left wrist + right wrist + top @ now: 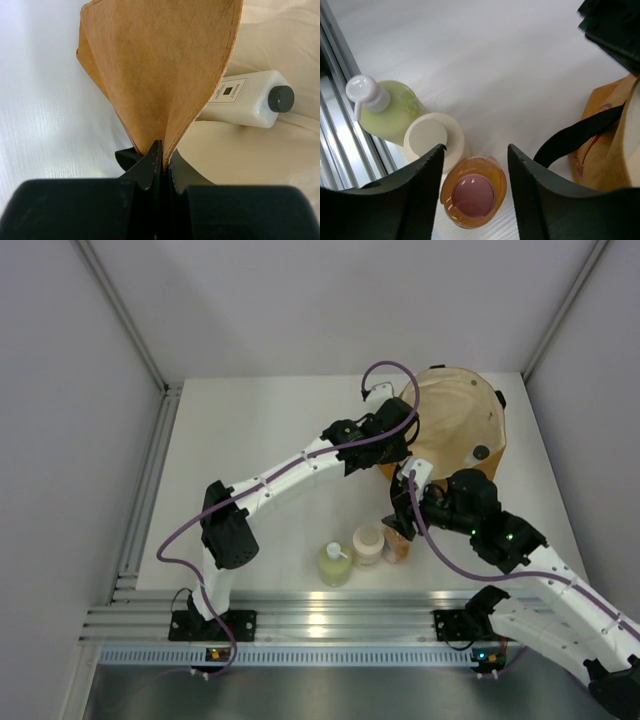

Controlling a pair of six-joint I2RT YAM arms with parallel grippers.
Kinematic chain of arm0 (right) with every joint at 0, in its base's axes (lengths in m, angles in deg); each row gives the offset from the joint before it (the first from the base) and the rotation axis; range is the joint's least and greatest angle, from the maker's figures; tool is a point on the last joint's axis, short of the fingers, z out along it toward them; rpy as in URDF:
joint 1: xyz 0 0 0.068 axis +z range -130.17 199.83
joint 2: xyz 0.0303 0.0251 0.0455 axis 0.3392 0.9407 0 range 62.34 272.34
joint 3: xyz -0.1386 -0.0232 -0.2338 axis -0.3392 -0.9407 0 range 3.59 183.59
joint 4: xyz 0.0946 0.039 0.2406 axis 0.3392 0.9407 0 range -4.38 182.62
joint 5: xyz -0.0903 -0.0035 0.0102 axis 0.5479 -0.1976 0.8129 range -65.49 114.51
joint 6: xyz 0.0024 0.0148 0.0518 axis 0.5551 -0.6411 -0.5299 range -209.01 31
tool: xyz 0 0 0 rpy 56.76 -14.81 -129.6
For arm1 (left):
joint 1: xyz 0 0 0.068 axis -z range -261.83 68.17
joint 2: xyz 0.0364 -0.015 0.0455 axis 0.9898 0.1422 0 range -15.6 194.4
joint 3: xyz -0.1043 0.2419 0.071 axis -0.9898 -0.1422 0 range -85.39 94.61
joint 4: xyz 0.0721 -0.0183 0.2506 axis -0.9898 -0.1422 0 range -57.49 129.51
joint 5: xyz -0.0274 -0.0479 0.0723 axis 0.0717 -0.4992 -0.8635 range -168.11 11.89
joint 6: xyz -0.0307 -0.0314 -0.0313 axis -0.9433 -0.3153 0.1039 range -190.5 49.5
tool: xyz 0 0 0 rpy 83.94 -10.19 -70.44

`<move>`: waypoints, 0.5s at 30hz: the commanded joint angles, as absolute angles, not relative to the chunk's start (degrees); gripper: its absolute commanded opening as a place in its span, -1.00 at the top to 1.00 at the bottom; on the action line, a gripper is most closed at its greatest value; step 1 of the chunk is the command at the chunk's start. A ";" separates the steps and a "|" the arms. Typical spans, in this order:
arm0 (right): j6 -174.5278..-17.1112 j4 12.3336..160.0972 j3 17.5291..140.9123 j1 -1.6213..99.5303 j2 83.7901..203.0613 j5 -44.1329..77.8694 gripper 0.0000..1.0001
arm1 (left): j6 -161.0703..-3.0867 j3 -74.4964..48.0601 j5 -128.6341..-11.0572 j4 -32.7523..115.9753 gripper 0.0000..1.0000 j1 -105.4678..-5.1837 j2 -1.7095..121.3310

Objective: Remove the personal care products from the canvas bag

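Counting outward from the right pincer (476,147), three of the four products already stand on the white surface (485,65): the orange bottle with the pink cap (472,195) directly under the jaws, the cream round jar (430,137) just beside it, and the yellow-green pump bottle (390,112) beyond that, near the metal rail. One is left, by my reckoning the last step: the square black-capped bottle (245,100) lies on its side on the cream lining inside the canvas bag (165,65).

The right pincer is spread, a jaw on either side of the orange bottle and apparently clear of it, with the bag's black strap handle (580,135) off to one side. The left pincer (161,150) is pressed together, pinching a fold of the bag's tan rim and holding the mouth up so the remaining bottle shows.
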State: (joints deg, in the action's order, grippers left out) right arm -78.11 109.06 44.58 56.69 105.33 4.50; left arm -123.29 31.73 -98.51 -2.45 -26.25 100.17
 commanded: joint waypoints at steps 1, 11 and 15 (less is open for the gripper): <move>-79.51 105.65 50.69 57.71 106.55 3.68 -0.12 | -122.79 33.18 -99.11 0.04 1.00 -26.19 98.75; -84.43 109.79 61.76 54.11 106.47 6.22 -0.53 | -123.41 34.23 -98.32 0.04 1.00 -26.19 99.19; -92.31 110.84 69.22 50.77 109.71 20.33 -0.58 | -124.46 34.41 -97.45 0.04 1.00 -26.19 99.37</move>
State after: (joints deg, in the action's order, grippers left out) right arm -85.15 110.59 62.98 53.24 108.06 10.14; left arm -123.49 31.95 -98.20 -2.42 -26.25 100.17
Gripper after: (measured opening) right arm 0.783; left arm 0.056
